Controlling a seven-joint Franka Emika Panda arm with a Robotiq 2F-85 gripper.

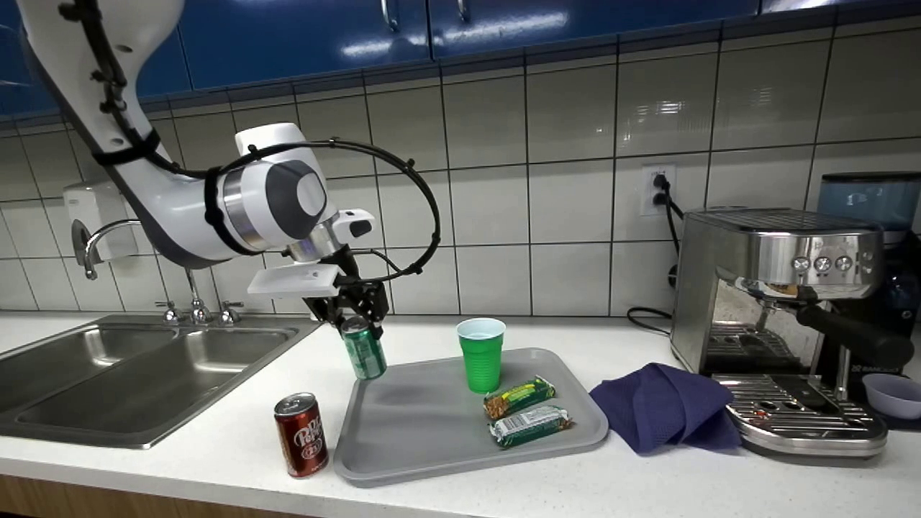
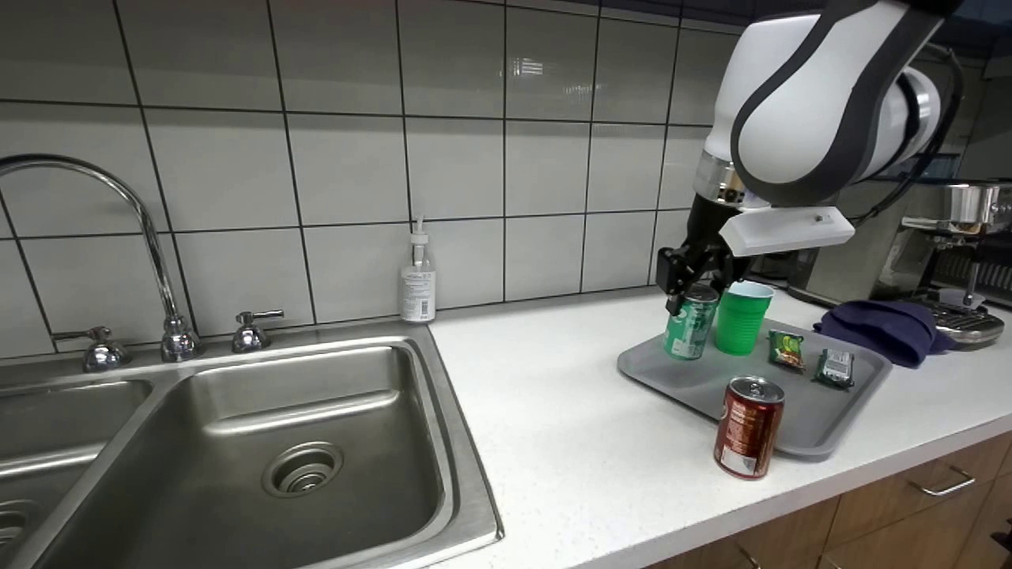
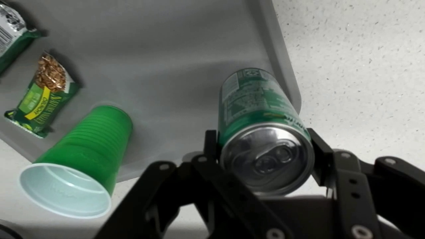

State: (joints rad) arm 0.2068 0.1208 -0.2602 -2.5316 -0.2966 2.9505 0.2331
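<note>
Leftward in the wrist view, two wrapped bars lie at the upper left on a grey tray, and a green cup stands at the lower left, apart from the gripper. Right of centre, the fingers stand partway apart, pressed against opposite sides of a green can, gripping it near its lid. So the can lies directly between them, and its long axis runs from the lid, nearest the camera, up the frame to the base, crosswise to the squeeze. That base is over the tray just inside the rim by one corner; the pale counter fills the upper right. In both exterior views the can looks close to upright, perhaps slightly tilted; whether its base touches the tray, I cannot tell.
</note>
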